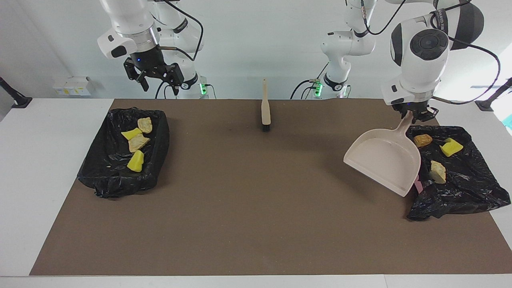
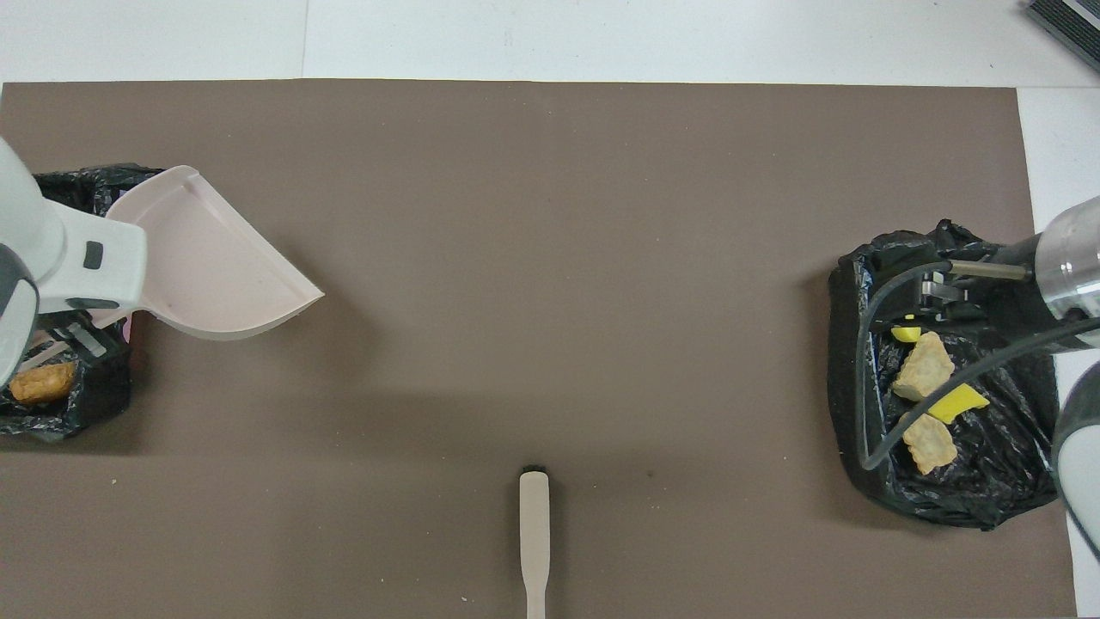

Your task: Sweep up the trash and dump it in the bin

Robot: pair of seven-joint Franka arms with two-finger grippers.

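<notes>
Left gripper (image 1: 414,116): fingers clamped on dustpan (image 1: 382,162) handle, pan tilted beside the lined bin (image 1: 460,180) holding three trash lumps (image 1: 437,172). Right gripper (image 1: 154,78): fingers wide, over second bin (image 1: 120,176) holding four. Brush (image 1: 265,112) on counter (image 1: 248,200), between the bins.

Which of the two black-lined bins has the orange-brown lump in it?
The bin at the left arm's end of the table. Its orange-brown lump lies beside the dustpan; the other bin holds only yellow and beige lumps.
</notes>
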